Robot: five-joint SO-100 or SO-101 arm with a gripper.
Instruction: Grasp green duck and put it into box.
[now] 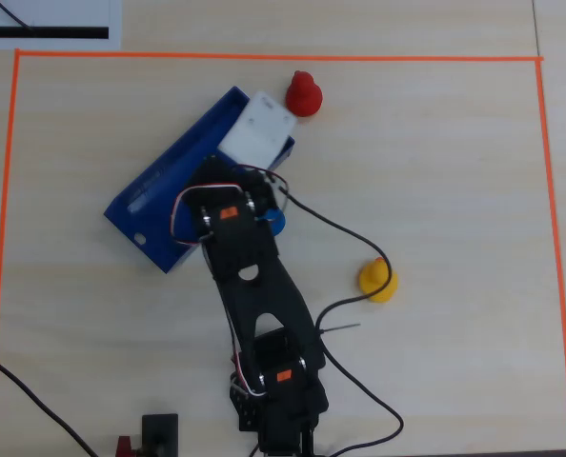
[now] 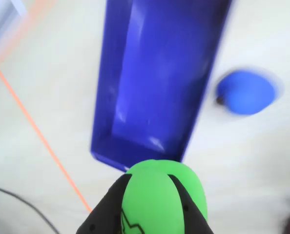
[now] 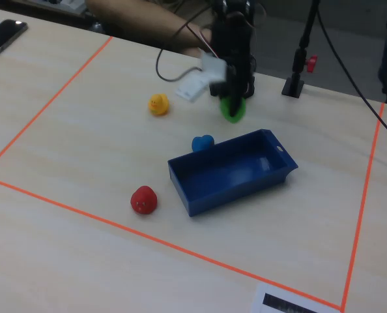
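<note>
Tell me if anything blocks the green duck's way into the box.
Nothing visible does. The gripper holds the green duck above the table near the open box; the blue duck sits outside its wall.

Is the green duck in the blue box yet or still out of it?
Out. The gripper holds the green duck in the air, and the box is empty in the wrist and fixed views.
</note>
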